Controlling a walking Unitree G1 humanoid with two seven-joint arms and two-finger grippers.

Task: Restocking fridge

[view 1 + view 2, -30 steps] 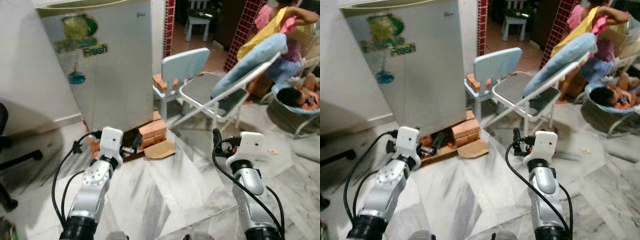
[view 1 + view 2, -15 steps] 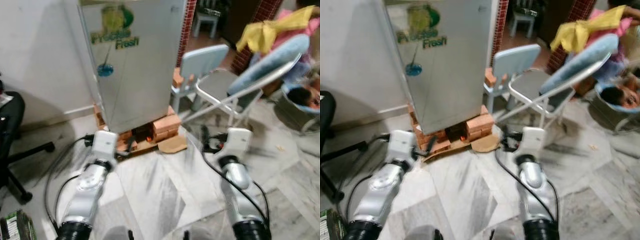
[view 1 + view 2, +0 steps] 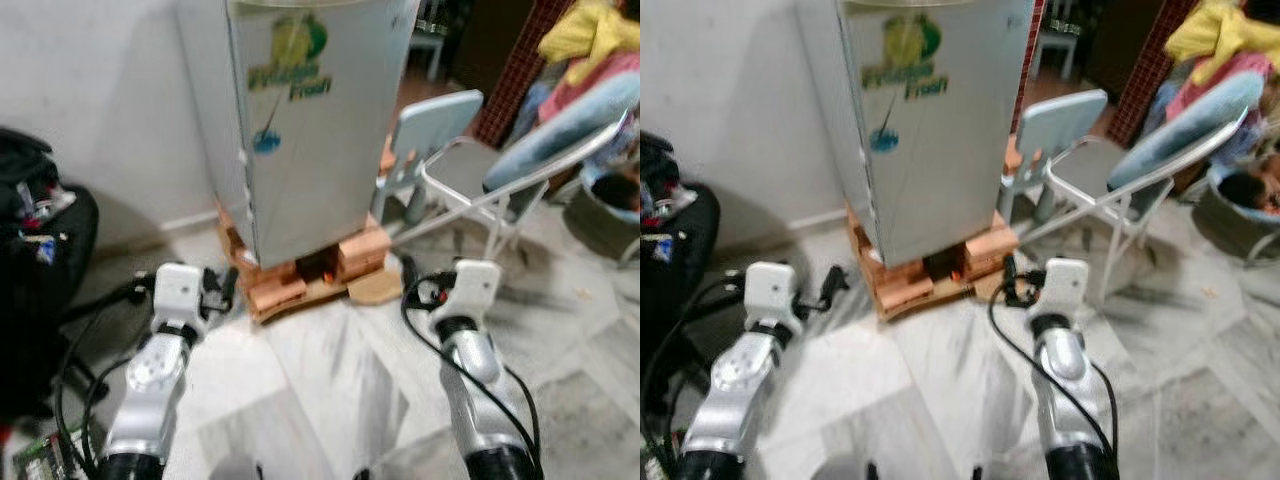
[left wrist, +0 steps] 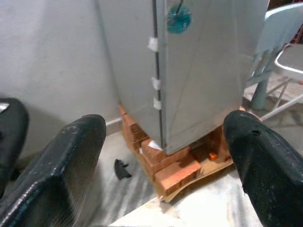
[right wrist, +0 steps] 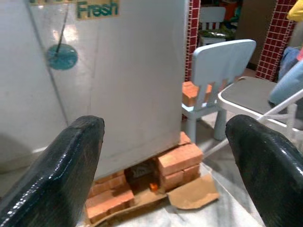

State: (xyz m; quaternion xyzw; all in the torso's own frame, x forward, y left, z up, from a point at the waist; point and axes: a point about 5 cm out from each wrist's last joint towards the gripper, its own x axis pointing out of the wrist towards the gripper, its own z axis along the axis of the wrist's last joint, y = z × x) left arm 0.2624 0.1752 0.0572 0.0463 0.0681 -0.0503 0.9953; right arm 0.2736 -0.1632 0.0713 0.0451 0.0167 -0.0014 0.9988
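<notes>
**Both grippers spread, facing closed fridge**

Left gripper (image 4: 163, 156) holds its fingers (image 4: 61, 175) wide apart, nothing between them; it hangs low over the floor, aimed at the fridge's lower hinge-side corner. Right gripper (image 5: 165, 161), same state: fingers (image 5: 265, 175) spread, empty, pointed at the fridge base from the front.

Fridge (image 3: 310, 120): small, silver-grey, door shut. Green and yellow sticker reading "Fresh" (image 3: 290, 60) high on the door, round teal sticker (image 3: 265, 141) below it. Stands against a white wall (image 3: 100, 110), raised on stacked red bricks (image 3: 360, 255). Dark gap between the bricks under the door, with something small and orange in it (image 5: 152, 187). Flat piece of brown cardboard (image 3: 375, 287) lies on the floor just in front of the bricks.

Right of the fridge: pale blue plastic child's chair (image 3: 435, 125) with more bricks on its seat (image 5: 194, 92), then a metal folding chair (image 3: 480, 180) with a blue cushion leaning on it (image 3: 570, 125).

Floor is grey-veined marble tile (image 3: 330, 380). Dark bag or seat (image 3: 40, 260) at the robot's left, blurred. Red tiled pillar (image 5: 191, 33) behind the fridge.
</notes>
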